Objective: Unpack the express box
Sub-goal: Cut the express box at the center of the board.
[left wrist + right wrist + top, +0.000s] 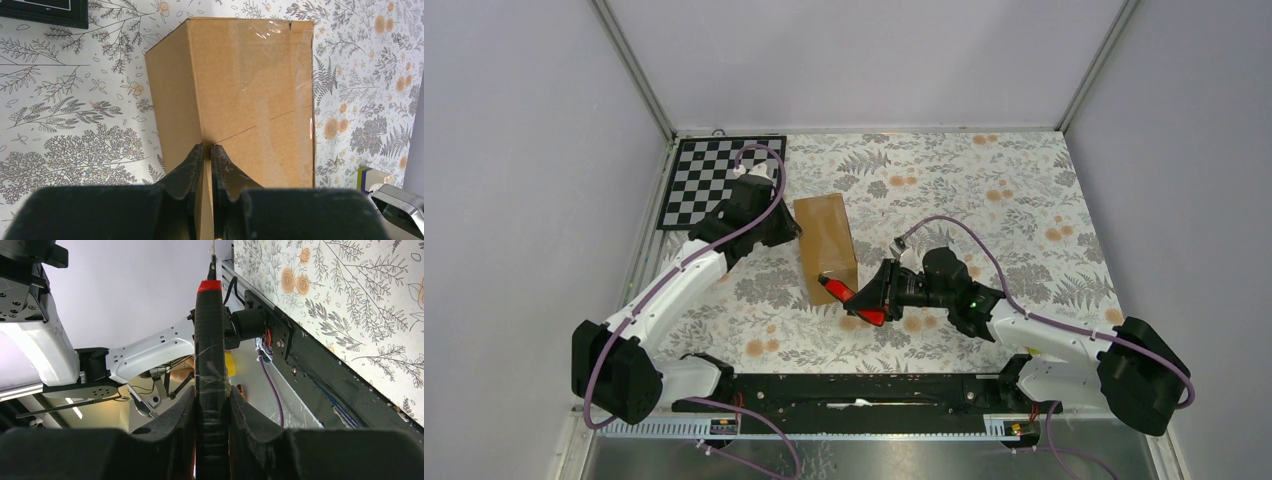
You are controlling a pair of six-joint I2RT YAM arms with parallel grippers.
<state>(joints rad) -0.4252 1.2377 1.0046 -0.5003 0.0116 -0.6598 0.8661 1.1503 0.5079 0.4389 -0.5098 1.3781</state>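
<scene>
Cardboard box (826,245), plain brown, glossy tape (260,35), toward table's (984,200) left edge, left gripper (207,148) closed on its edge, right gripper (211,394) clamping red-tipped black cutter (209,335).

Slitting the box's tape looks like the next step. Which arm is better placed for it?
Right. The right gripper is shut on the red-handled cutter, whose tip is at the express box's near end. The left gripper is shut on the box's edge, with no tool.

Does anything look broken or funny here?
The express box has a thin slanted line, a crease or cut, across its face, starting near the left gripper's closed tips. Nothing else looks odd.
</scene>
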